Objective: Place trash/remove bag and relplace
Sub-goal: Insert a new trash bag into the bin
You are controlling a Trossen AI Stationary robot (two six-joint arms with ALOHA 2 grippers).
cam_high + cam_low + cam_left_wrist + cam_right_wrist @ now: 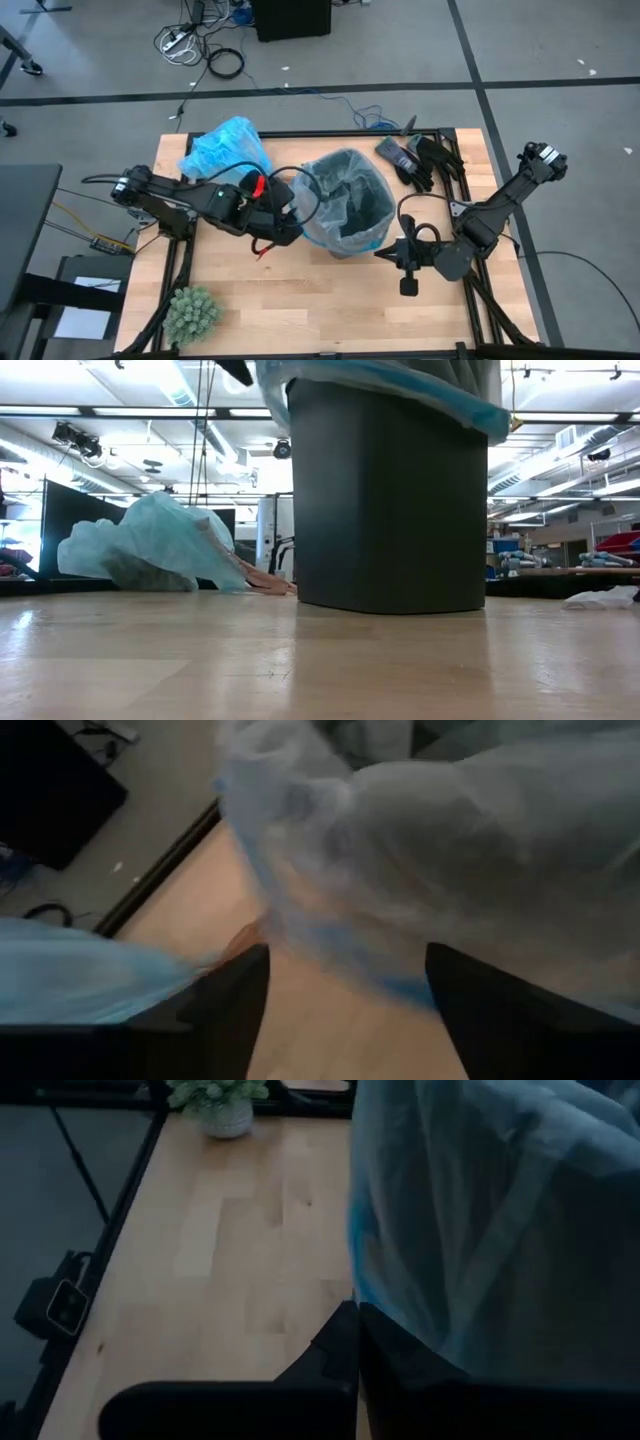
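both end effectors are flanking the lined bin at the table's centre.

the left end effector (283,222) is standing wide at the bin's (390,500) nine o'clock rim, holding nothing; the right end effector (392,254) is pinched shut at five o'clock, likely steadying the liner; the bag (226,148) is lying bunched at eleven o'clock.

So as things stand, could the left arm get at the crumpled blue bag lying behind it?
Probably yes: the blue bag lies on the table beside the left arm, nothing on it; the left gripper, open, faces the lined bin and must turn back.
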